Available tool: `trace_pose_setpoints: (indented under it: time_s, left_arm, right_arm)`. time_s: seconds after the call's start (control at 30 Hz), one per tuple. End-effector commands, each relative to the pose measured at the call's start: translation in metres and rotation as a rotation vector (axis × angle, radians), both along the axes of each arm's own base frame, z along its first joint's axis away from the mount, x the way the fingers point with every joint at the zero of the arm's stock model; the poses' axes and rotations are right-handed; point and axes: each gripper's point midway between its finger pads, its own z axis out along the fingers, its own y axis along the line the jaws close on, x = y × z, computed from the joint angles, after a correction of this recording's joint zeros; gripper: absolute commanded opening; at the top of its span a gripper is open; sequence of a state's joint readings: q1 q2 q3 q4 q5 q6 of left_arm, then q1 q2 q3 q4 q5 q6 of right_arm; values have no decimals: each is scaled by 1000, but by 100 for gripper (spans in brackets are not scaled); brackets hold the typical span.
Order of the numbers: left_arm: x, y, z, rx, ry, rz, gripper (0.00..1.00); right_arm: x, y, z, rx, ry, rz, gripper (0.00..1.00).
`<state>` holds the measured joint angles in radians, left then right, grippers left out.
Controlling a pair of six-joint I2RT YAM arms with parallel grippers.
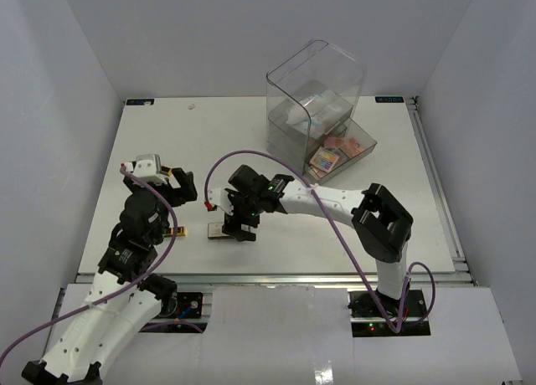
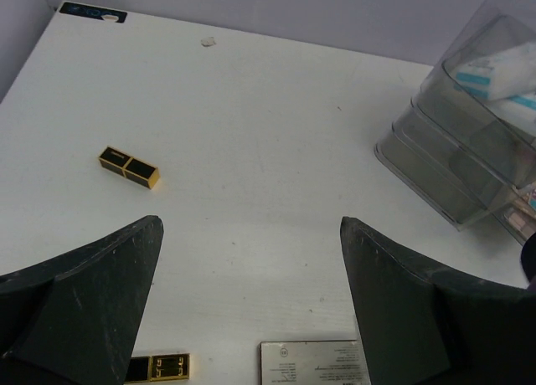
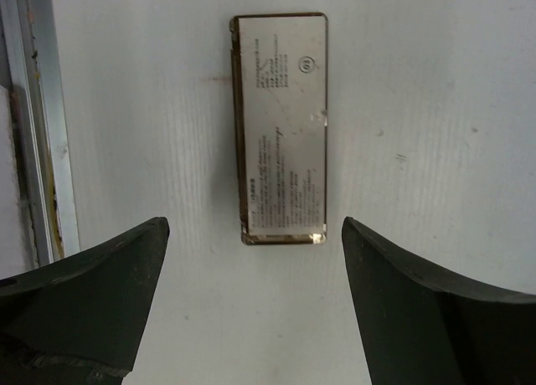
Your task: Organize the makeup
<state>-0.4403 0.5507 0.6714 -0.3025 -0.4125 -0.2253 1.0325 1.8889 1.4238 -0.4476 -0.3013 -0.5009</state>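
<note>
The left fingers (image 1: 184, 186) hang over the left part of the table (image 1: 251, 138), spread wide apart and gripping nothing. In the left wrist view one black-gold tube (image 2: 128, 166) lies on the table, far and left of them, on a slant. A second tube (image 1: 177, 231) lies by the table's near edge, just left of the compact (image 1: 217, 231); the two are close but apart.

The grey compact lies flat with its printed side up and its long side running left to right, close to the near edge around the middle of the table. The right fingers (image 1: 239, 226) are directly above it and hide most of it from the top camera. In the right wrist view they are wide apart, one on either side of the compact's end, touching neither it nor each other. Whether they reach down to the table I cannot tell.

Far and to the right stands the clear drawer box (image 1: 316, 84). Its bottom drawer (image 1: 362, 142) is pulled out toward the near right and holds palettes (image 1: 325, 158) with pink and brown pans. White-and-light-blue packets (image 1: 311, 109) lie in an upper drawer.
</note>
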Motion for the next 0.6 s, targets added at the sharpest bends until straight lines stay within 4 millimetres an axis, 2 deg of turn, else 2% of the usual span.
trace_pose_setpoints:
  time_s: [0.0, 0.1, 0.2, 0.33, 0.57]
  left_arm:
    - [-6, 29, 12, -42, -68, 151, 98]
    - [-12, 41, 17, -64, -100, 212, 98]
    - [-15, 49, 20, -77, -121, 249, 98]
    - [-16, 48, 21, -82, -127, 243, 98]
    - [-15, 41, 22, -77, -126, 199, 98]
  right_arm:
    - [-9, 28, -5, 8, -2, -46, 90]
    - [-13, 35, -16, -6, 5, -45, 90]
    - [-8, 40, -25, -20, -5, -64, 90]
    - [-1, 42, -32, -38, -29, -71, 90]
    - [15, 42, -28, -45, -125, -74, 90]
